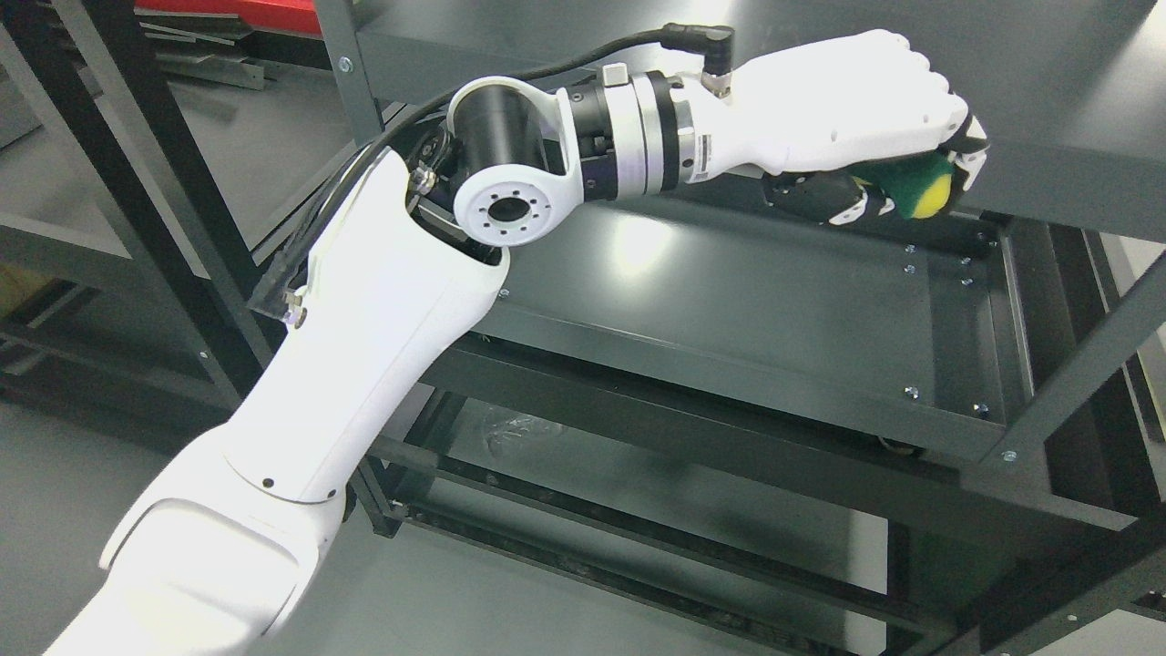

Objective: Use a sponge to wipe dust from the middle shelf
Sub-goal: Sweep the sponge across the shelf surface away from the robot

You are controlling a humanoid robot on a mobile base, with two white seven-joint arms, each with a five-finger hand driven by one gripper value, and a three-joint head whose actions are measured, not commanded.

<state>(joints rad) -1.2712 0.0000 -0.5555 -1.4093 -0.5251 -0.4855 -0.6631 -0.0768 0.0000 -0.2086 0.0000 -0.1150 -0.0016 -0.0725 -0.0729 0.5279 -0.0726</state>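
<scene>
Left hand [865,118] clenched tight around a green and yellow sponge [915,187], fingers [843,196] curled under it. Dark shelf [729,301] below the hand; contact unclear.

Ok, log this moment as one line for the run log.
left hand: shut on sponge | sponge: green-yellow, above middle shelf far right, contact unclear | right arm: not in view
</scene>
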